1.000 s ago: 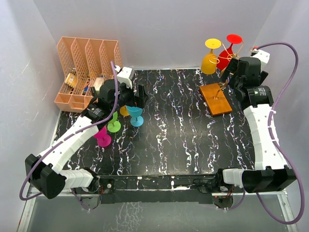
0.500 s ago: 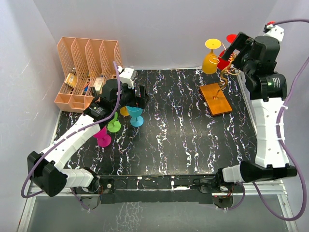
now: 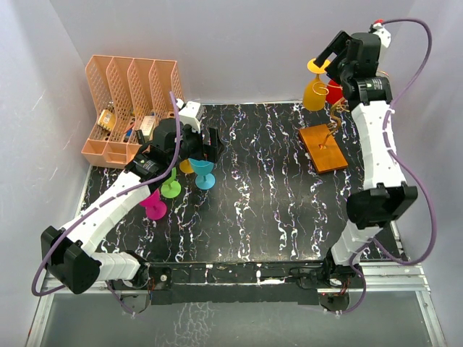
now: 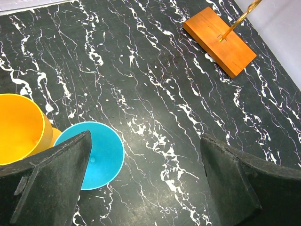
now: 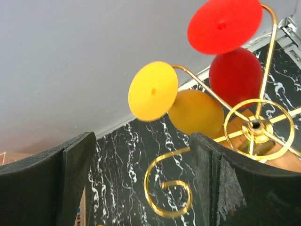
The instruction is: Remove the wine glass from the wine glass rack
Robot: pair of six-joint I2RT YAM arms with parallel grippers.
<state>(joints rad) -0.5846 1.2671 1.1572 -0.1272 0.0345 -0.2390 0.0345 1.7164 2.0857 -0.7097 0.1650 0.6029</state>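
our right gripper [image 3: 329, 54] has risen since a second ago and now hovers beside the yellow wine glass [image 5: 153, 91], which hangs upside down on the wine glass rack [image 5: 256, 126]. its jaws stand wide, holding nothing. our left gripper [image 4: 146, 165] gapes empty above the teal glass [image 4: 101, 150].
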